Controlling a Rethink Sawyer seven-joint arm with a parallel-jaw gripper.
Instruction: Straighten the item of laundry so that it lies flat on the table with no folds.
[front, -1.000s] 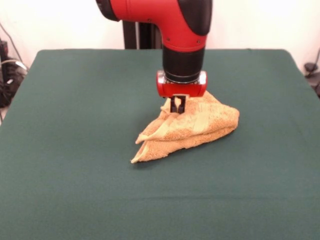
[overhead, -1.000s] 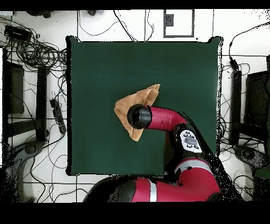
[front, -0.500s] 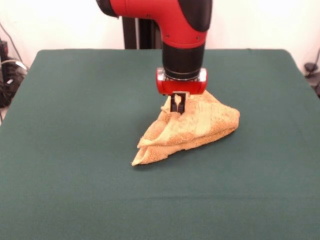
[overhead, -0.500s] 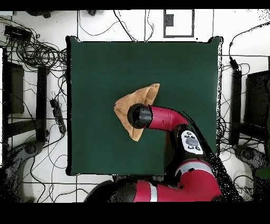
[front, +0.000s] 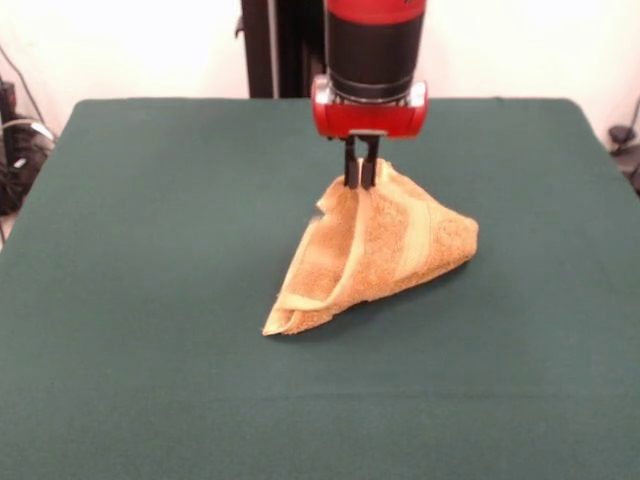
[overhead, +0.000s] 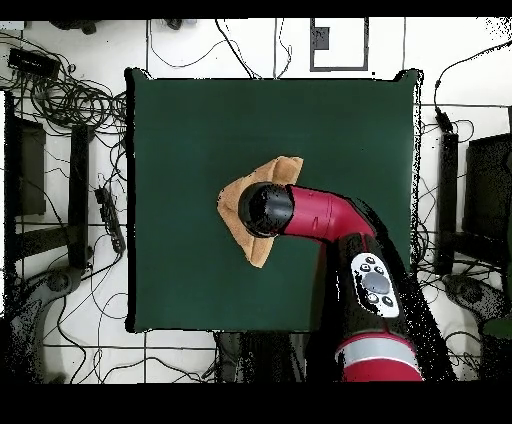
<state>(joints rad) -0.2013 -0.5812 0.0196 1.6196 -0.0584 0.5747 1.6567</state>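
Gripper (front: 360, 180) clamped on tented towel (front: 385, 250) above green table (front: 150, 200), cables (overhead: 70, 100) around.

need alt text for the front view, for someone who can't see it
A red and black arm's end effector pinches the top of an orange-tan towel, lifting it into a tent shape. The towel's lower edges rest on the dark green table.

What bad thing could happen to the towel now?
The gripper pinches only a small bit at the towel's peak, so the cloth might slip out. The lower corners rest bunched on the table, so lifting higher may just carry the folds up instead of opening them.
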